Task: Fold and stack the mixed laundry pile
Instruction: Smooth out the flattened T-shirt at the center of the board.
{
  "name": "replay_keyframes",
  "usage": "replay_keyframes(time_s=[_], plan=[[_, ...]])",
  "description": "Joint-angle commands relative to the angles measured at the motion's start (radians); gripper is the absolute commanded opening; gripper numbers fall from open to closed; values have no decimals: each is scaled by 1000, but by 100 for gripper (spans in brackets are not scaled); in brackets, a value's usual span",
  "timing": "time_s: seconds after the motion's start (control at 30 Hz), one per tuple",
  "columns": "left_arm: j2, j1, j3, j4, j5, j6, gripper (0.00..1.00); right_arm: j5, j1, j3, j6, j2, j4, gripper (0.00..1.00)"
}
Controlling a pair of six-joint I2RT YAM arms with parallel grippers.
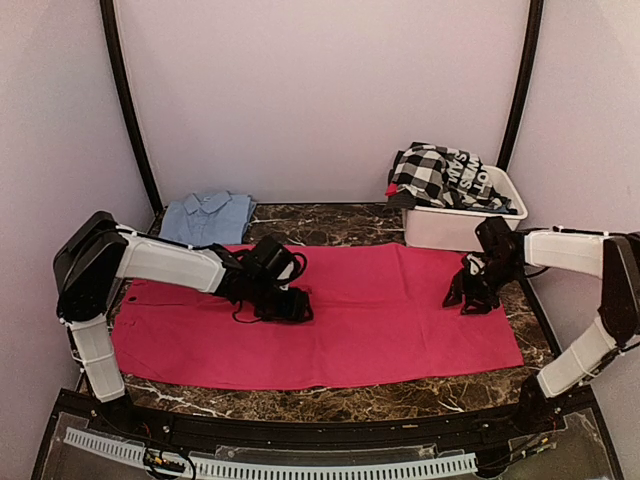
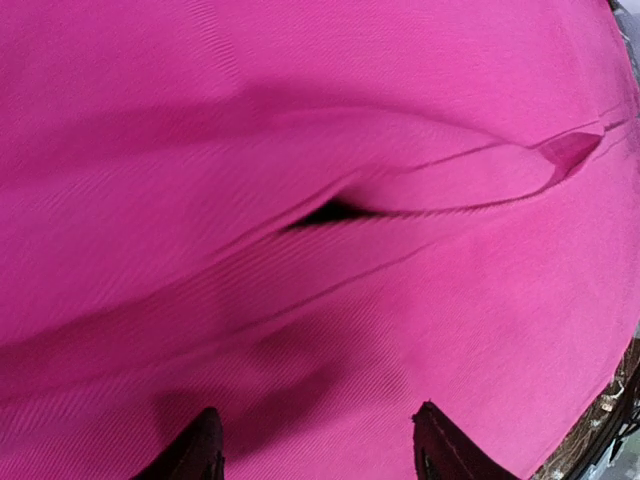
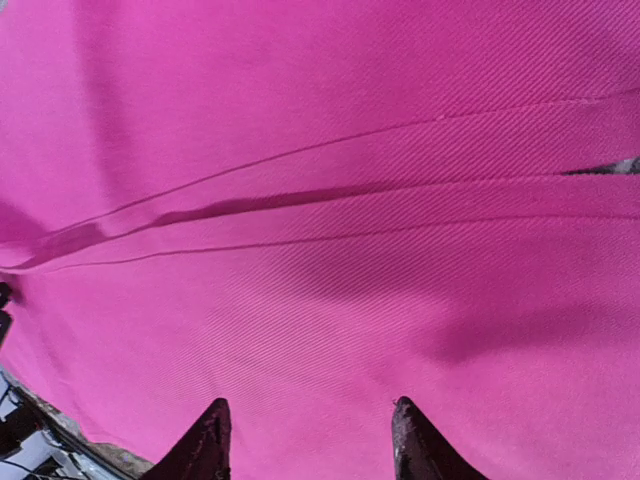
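The magenta cloth lies flat across the table's middle. Your left fingers and right fingers stand spread above it, pinching nothing. Pinch matching points on one edge, then lift both sides evenly to fold.

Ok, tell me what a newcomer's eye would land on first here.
The magenta-pink cloth, spread flat across the middle of the dark marble table, with the left hand and right hand low over it, both open. Next, the black-and-white checked garment heaped in the white tub at the back right, and the light-blue shirt lying at the back left.
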Motion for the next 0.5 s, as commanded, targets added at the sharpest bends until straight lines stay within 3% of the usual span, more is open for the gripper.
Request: replay_keyframes(time_s=[0.0,0.07,0.2,0.33,0.47], plan=[[-253,17,-128,-102,-105,-110,68,-122,18,-80,76,-212,62,56],[-400,23,-205,-141,-170,-184,71,-172,69,-104,95,-264,90,59],[-710,76,-372,-292,-231,-414,71,-100,275,-88,57,-307,147,64],[-1041,133,-484,-583,-326,-693,76,-35,502,-29,-86,-254,288,65],[-1333,203,-517,-943,-383,-919,77,22,686,72,-256,-95,353,63]])
